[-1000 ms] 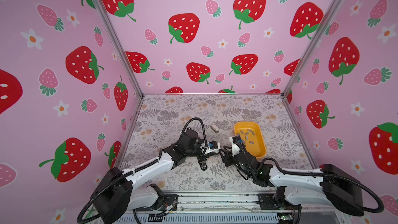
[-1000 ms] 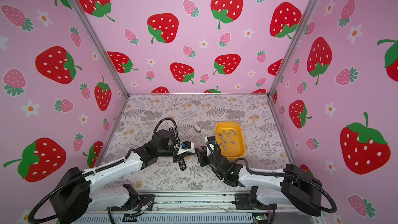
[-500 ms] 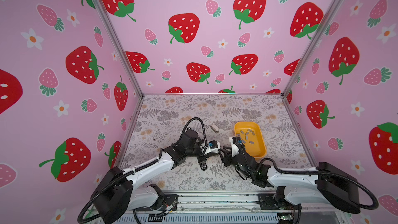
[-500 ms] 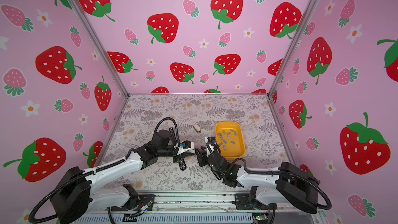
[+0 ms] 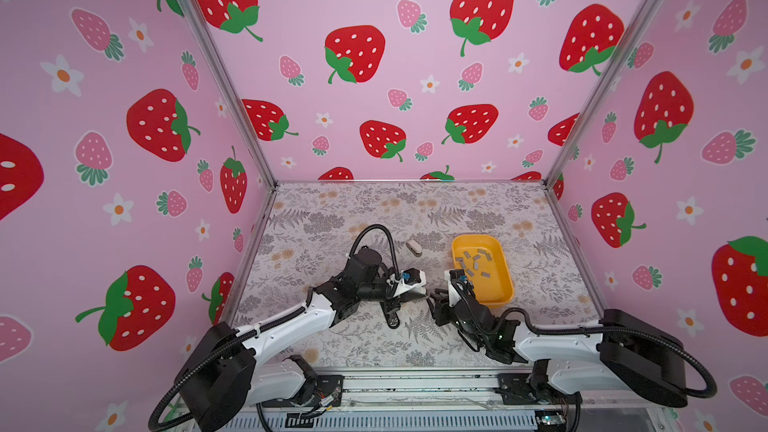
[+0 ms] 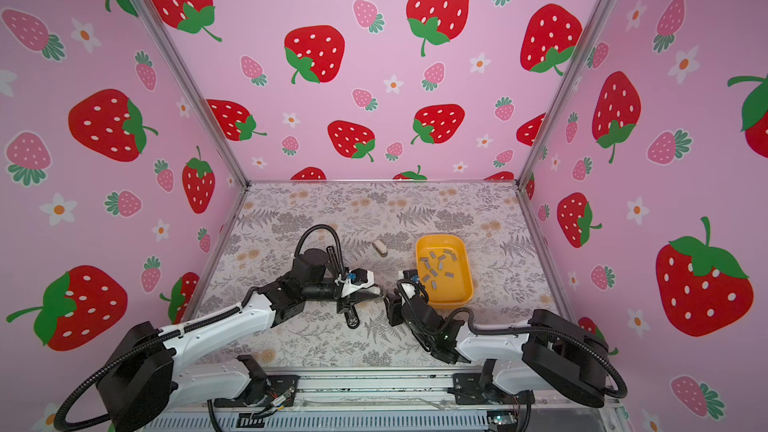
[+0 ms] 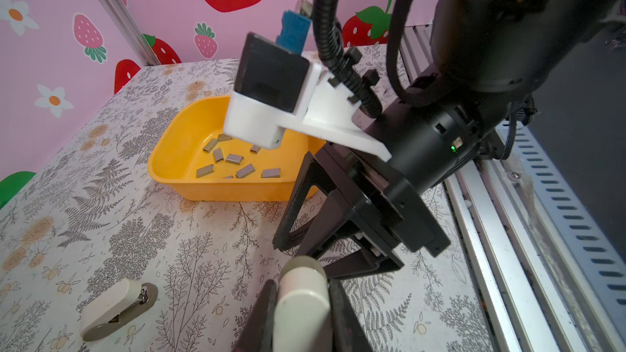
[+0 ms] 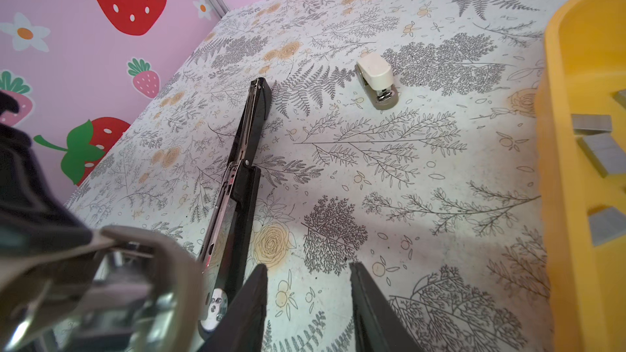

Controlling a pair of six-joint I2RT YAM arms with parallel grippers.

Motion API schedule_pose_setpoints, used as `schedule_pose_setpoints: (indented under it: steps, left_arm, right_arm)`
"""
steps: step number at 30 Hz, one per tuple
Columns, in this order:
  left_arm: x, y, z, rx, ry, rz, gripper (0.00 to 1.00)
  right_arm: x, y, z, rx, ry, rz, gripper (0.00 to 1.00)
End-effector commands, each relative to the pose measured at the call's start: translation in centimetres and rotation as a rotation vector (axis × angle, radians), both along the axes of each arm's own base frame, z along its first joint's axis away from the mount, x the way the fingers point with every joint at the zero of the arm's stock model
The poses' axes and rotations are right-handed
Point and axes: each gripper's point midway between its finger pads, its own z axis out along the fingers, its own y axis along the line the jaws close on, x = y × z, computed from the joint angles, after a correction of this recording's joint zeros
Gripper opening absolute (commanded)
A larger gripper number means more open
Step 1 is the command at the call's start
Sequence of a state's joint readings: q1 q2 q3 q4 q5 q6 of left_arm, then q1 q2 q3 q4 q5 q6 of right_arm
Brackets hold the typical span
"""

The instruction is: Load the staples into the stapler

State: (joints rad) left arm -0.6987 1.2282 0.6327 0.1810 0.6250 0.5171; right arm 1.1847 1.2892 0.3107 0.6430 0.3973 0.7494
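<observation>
Staples (image 5: 473,261), roughly a dozen loose grey strips, lie scattered on the floor of the yellow tray (image 5: 496,299), which sits on the right side of the table (image 5: 332,218) in both top views. Just beside the tray I have the right gripper (image 8: 307,267) low over the table with its jaws apart. It is next to the black stapler (image 8: 242,181), which lies opened out flat. My left gripper (image 7: 302,291) is clamped on a cream stapler (image 7: 301,316), and a small stapler (image 8: 376,76) sits farther back.
</observation>
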Motion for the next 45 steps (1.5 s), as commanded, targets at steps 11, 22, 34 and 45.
schedule_pose_setpoints:
  steps: [11,22,34,45]
  left_arm:
    - [0.5,0.0,3.1,-0.046,-0.069,0.027,0.00]
    - [0.0,0.5,3.5,-0.069,-0.067,0.039,0.00]
    - [-1.0,0.7,4.6,-0.119,-0.061,0.020,0.00]
    - [-1.7,-0.2,6.8,-0.218,-0.026,-0.032,0.00]
  right_arm:
    - [0.6,-2.8,3.4,0.005,-0.122,-0.070,0.37]
    - [-2.4,0.6,9.9,0.130,-0.206,0.164,0.19]
    - [-2.5,3.6,8.4,0.075,-0.137,0.153,0.19]
    - [-3.1,5.6,6.4,0.043,-0.086,0.208,0.19]
